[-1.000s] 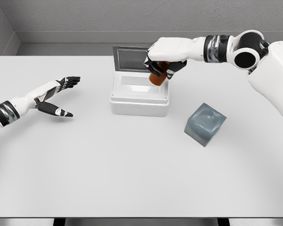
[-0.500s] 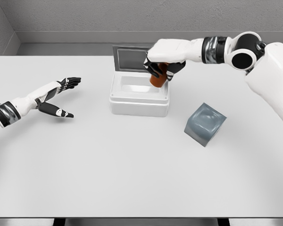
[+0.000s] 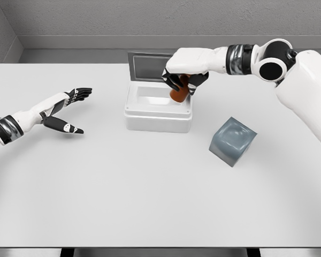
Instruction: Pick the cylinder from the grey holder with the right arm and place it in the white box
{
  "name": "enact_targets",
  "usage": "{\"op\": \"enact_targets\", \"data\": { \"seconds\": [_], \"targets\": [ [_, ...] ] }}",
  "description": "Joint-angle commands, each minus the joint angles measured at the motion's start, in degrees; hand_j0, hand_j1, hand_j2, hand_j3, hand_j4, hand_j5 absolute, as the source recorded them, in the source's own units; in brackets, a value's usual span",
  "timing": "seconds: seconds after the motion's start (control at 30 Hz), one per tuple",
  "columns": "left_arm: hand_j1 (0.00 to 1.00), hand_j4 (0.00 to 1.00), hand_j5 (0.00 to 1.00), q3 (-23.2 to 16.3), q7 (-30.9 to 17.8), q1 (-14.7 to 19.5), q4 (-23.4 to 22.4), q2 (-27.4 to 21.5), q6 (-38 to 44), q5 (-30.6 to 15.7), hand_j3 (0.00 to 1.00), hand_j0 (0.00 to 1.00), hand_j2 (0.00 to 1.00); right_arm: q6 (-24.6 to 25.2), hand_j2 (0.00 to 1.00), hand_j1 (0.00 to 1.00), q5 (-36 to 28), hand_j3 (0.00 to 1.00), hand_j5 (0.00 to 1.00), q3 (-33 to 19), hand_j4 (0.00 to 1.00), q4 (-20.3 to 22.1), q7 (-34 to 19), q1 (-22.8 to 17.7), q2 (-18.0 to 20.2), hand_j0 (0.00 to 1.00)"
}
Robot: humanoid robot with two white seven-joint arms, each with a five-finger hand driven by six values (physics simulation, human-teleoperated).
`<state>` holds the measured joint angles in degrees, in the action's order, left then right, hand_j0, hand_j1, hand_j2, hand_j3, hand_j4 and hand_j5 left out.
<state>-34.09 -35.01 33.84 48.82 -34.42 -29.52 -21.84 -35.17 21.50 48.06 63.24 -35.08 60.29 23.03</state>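
White table fills the room's middle; over it the right hand grips the orange cylinder above the white box, at its right side. Right of that sits the grey holder, while the left hand rests with fingers spread.

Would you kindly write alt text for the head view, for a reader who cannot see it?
The robot's right hand holds an orange-brown cylinder over the right part of an open white box on a white table. A grey holder sits to the box's right, and the left hand hovers open at the left.
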Motion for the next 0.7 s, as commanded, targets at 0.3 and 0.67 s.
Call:
{"op": "enact_targets", "data": {
  "seconds": [0.3,0.67],
  "targets": [
    [1.0,1.0,1.0,0.0,0.0,-0.1,0.1,0.0,0.1,-0.4,1.0,1.0,1.0,0.2,0.08,0.08,-0.3,0.08,0.08,-0.2,0.08,0.0,0.1,0.4,0.0,0.08],
    [1.0,1.0,1.0,0.1,0.0,-0.2,0.1,0.1,0.1,-0.4,1.0,1.0,1.0,0.2,0.08,0.08,-0.3,0.08,0.08,-0.2,0.08,0.0,0.1,0.4,-0.1,0.08]
  ]
}}
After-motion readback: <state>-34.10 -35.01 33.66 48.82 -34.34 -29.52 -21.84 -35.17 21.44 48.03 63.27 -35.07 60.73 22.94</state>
